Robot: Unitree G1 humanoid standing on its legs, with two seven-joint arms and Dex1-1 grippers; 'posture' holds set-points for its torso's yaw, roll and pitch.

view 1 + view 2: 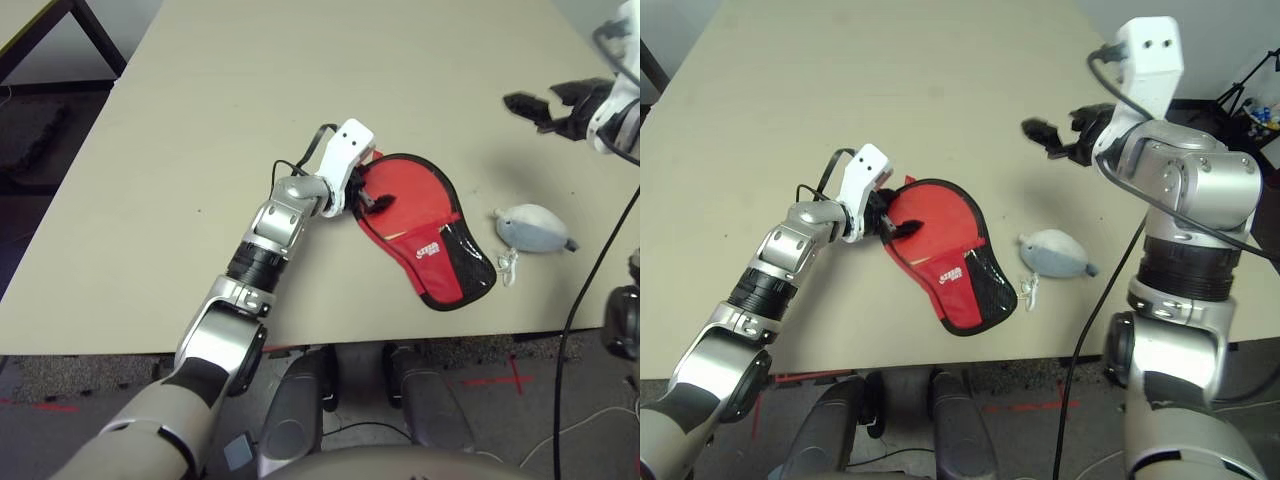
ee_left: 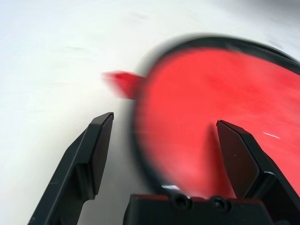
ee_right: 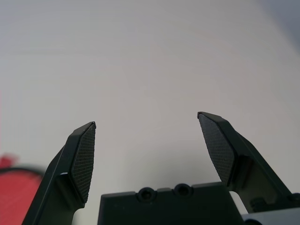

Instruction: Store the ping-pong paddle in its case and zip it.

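Case (image 2: pixel 206 126) blurred, cut off (left wrist view).

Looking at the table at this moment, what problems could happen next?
The left gripper is open, one finger over the red case and one beside it; closing may push the case instead of catching its edge. The case lies near the table's front edge and could slide off. The grey-and-white plush toy could get knocked.

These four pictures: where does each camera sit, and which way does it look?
Left eye: head, looking down at the table; left gripper at the case.
Right eye: same scene, plus the raised right gripper.
Left wrist: along open fingers onto the case.
Right wrist: along open fingers over bare table.
All share the case.
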